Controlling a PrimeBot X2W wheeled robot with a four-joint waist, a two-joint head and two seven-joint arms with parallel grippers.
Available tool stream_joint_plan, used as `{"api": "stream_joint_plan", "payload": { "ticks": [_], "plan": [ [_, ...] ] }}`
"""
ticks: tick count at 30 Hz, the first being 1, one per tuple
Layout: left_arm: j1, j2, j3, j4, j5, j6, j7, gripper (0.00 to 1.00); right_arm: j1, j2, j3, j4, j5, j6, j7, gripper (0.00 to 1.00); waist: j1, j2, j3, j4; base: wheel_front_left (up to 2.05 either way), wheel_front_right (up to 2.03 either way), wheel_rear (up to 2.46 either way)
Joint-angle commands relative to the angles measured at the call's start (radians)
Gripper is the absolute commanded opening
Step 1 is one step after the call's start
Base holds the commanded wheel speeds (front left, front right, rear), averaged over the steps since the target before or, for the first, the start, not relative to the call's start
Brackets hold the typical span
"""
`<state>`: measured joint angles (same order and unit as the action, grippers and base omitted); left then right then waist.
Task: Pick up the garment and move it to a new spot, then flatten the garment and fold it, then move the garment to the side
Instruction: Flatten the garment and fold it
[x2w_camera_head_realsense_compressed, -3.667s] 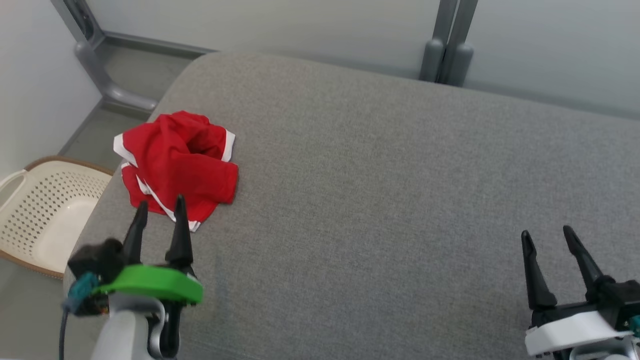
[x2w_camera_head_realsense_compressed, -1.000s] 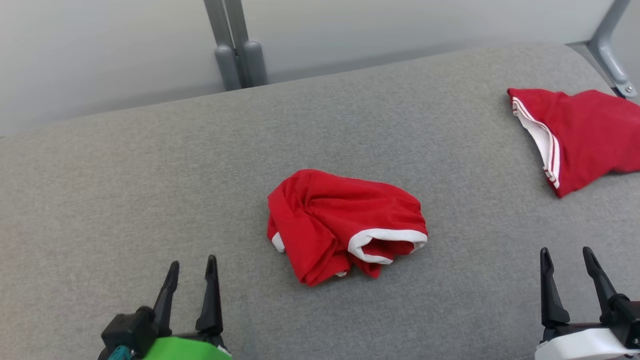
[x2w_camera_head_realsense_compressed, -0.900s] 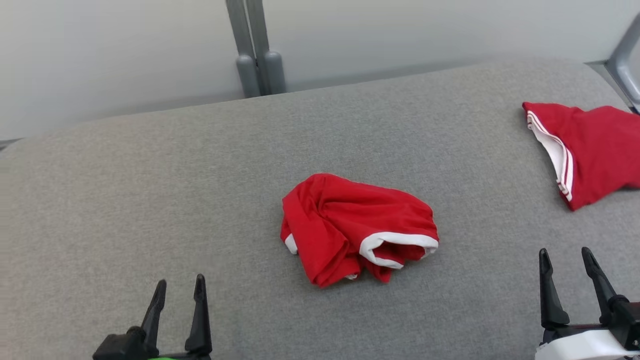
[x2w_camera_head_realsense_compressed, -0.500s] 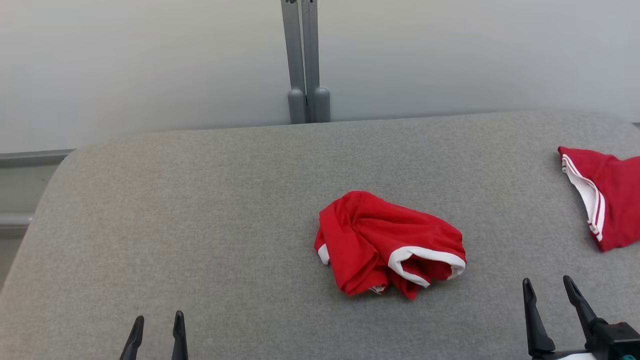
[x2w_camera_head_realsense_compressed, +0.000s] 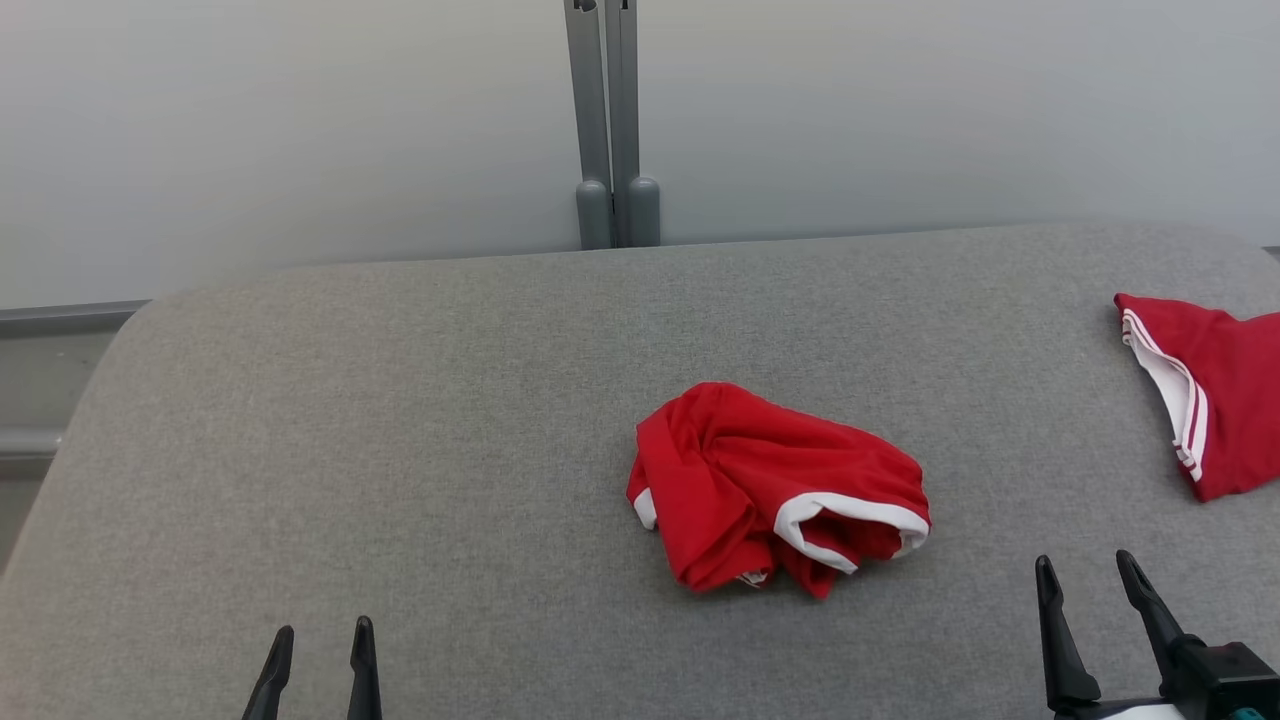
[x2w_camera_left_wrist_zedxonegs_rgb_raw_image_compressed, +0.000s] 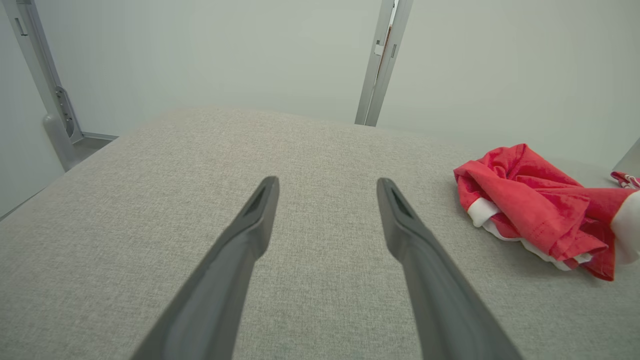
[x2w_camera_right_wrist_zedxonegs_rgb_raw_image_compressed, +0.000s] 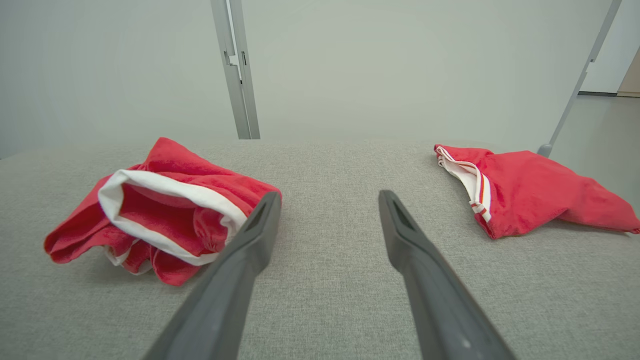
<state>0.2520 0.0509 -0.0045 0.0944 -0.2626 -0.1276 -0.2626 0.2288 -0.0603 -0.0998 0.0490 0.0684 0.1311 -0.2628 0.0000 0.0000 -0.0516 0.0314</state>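
Jaws are standing spread and empty on the left gripper (x2w_camera_head_realsense_compressed: 322, 628) and right gripper (x2w_camera_head_realsense_compressed: 1084, 560), both hovering by the near edge of the cushion (x2w_camera_head_realsense_compressed: 400, 450) — the crumpled red garment (x2w_camera_head_realsense_compressed: 775, 490) is lying mid-cushion, ahead and between them.

Garment (x2w_camera_head_realsense_compressed: 775, 490) was red cloth, soft, matt; cuff trim was white cloth. Second garment (x2w_camera_head_realsense_compressed: 1215, 390) looked same red cloth, with white band carrying red stripes. Tabletop (x2w_camera_head_realsense_compressed: 400, 450) was covered in grey woven upholstery, coarse visible weave, matt. Left hand (x2w_camera_head_realsense_compressed: 323, 628) and right hand (x2w_camera_head_realsense_compressed: 1084, 558) had dark smooth plastic-looking fingers, dull sheen. Post (x2w_camera_head_realsense_compressed: 610, 120) looked grey metal, satin. Wall (x2w_camera_head_realsense_compressed: 250, 130) was pale, smooth, matt.
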Motion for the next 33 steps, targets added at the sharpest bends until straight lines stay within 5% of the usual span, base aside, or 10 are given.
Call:
{"api": "stream_joint_plan", "payload": {
  "ticks": [1,9,18,32,33],
  "plan": [
    [-0.021,0.000,0.003,-0.007,-0.002,-0.003,-0.003,1.00,-0.012,0.001,0.003,-0.003,0.007,-0.001,-0.003,1.00,0.0000,0.0000,0.006,-0.009,0.00,0.00,0.00],
    [-0.153,0.001,-0.261,-0.007,-0.047,-0.004,0.001,1.00,-0.065,0.000,0.023,-0.027,0.010,-0.001,-0.003,1.00,0.0000,0.0000,0.058,-0.078,0.00,0.00,0.00],
    [-0.413,0.003,-0.635,0.174,-0.342,0.083,0.171,1.00,-0.143,0.007,0.073,-0.037,0.035,-0.001,-0.003,1.00,0.0000,0.0000,0.162,-0.217,0.00,0.00,0.00],
    [-0.605,0.003,-0.772,0.400,-0.478,0.204,0.109,1.00,-0.176,0.009,0.058,-0.017,0.079,-0.001,-0.003,1.00,0.0000,0.0000,0.221,-0.305,0.00,0.00,0.00],
    [-0.613,0.003,-0.783,0.411,-0.490,0.207,0.113,0.87,-0.175,0.009,0.062,-0.015,0.082,-0.001,-0.003,1.00,0.0000,0.0000,0.220,-0.304,0.00,0.00,0.00]
  ]
}}
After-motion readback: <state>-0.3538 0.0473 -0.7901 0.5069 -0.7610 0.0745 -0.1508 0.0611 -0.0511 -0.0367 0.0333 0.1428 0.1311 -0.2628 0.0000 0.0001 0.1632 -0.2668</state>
